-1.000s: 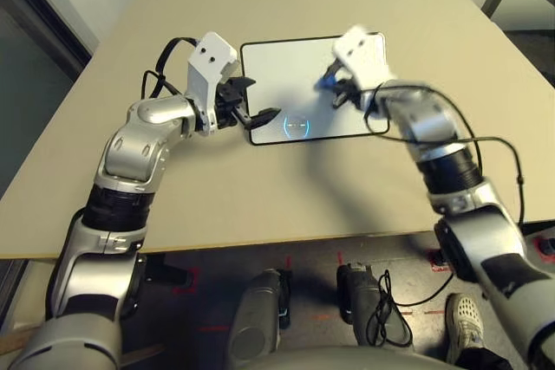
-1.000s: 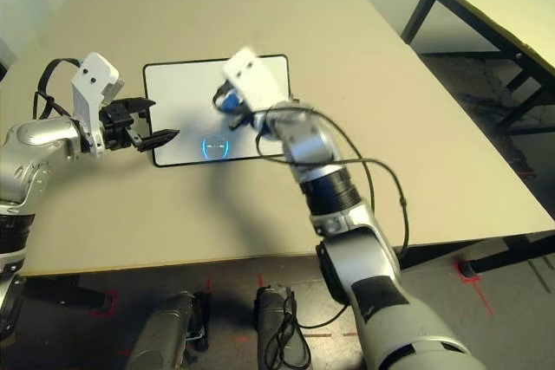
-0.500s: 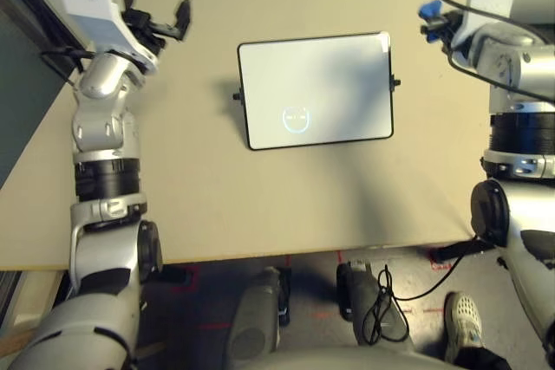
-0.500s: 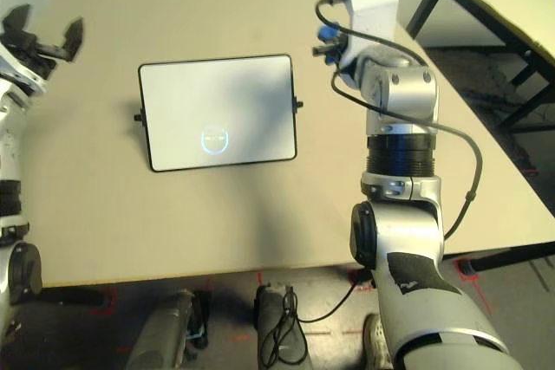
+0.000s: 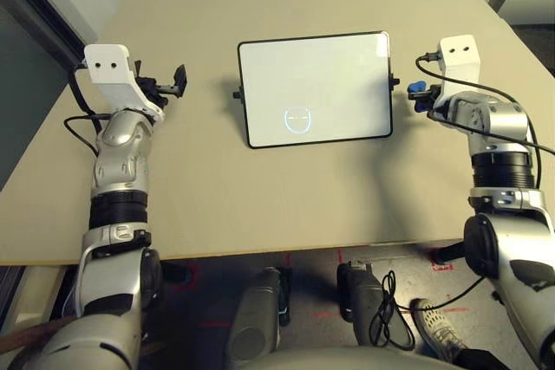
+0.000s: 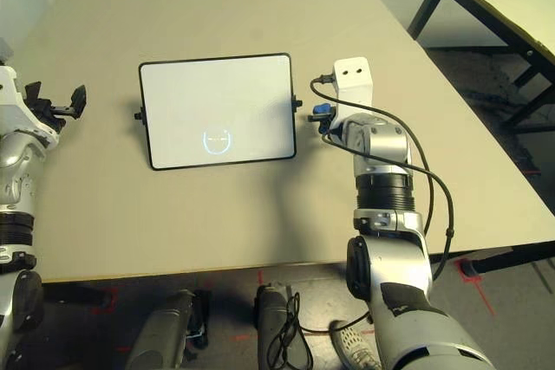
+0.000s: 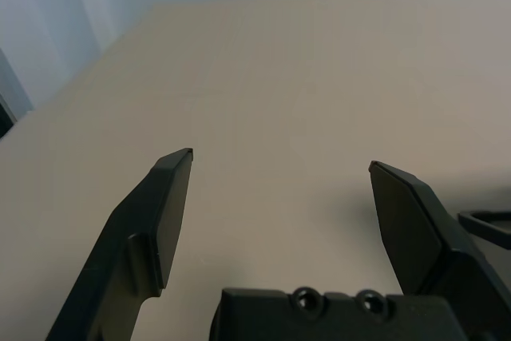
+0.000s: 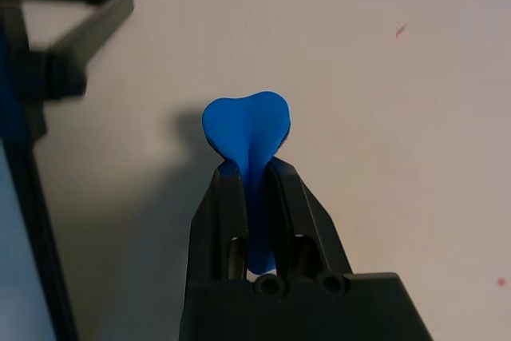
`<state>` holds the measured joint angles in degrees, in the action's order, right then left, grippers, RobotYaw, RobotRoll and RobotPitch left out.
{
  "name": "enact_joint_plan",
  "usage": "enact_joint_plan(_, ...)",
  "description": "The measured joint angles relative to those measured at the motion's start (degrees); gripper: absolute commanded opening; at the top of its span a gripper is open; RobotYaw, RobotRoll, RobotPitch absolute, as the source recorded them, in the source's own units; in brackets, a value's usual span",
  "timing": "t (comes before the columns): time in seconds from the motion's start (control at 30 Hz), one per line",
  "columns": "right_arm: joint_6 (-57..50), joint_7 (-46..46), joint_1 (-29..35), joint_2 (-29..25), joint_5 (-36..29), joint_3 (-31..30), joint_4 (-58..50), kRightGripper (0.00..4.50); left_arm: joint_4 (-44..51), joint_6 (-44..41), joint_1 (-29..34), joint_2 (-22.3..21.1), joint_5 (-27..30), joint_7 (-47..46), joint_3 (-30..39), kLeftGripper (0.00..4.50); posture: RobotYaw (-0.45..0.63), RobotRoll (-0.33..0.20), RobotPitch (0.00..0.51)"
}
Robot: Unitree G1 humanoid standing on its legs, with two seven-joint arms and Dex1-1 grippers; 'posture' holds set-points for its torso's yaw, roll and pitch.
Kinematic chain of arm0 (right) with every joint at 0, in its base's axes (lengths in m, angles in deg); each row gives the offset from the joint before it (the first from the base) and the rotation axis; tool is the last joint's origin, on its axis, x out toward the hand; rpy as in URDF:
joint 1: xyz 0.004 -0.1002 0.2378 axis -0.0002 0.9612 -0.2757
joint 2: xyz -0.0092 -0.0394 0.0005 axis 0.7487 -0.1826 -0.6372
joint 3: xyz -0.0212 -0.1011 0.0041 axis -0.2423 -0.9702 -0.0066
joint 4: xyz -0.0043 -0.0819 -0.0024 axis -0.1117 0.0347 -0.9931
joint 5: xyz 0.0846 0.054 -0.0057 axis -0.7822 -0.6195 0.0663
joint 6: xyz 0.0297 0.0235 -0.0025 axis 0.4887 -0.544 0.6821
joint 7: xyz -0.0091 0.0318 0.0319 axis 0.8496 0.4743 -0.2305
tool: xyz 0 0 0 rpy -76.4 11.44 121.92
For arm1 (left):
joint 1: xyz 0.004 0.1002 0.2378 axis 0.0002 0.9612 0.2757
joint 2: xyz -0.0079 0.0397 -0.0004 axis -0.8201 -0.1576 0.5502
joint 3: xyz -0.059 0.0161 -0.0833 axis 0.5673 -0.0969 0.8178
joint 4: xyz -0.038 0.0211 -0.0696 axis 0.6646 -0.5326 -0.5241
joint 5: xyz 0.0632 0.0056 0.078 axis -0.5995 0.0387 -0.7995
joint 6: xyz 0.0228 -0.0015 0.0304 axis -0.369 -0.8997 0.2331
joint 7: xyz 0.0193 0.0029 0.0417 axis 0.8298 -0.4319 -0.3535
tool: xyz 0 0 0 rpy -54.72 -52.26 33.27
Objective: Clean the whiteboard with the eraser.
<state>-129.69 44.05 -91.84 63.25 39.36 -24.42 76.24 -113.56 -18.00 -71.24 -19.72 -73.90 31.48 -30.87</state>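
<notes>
The right gripper (image 8: 254, 189) has its jaws clamped on the eraser (image 8: 246, 124), just beside the whiteboard (image 5: 314, 88); the left gripper (image 7: 279, 167) has its jaws apart.

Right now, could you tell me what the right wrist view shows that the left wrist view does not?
The right wrist view shows the right hand shut on the blue eraser, with the whiteboard beside it. The left wrist view shows the left hand open, holding nothing. Both show the beige table beneath.
</notes>
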Motion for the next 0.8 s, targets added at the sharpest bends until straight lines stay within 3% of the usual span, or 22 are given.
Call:
enact_joint_plan(0.4,9.3,2.1,-0.5,-0.7,-0.3,1.7,4.8,4.32,2.1,-2.7,-0.5,1.8,1.1,0.8,-1.2,4.50,0.03,0.000,0.183)
enact_joint_plan(0.53,16.2,4.0,-0.9,-1.8,-0.8,4.5,4.9,4.46,2.1,-2.7,-1.3,1.8,1.0,1.0,-1.3,4.50,0.02,0.000,0.189)
enact_joint_plan(0.8,48.3,4.9,-2.8,-7.7,-2.0,8.9,16.2,4.46,0.6,3.8,-2.9,1.7,-0.8,-3.3,-1.0,4.50,0.01,0.000,0.196)
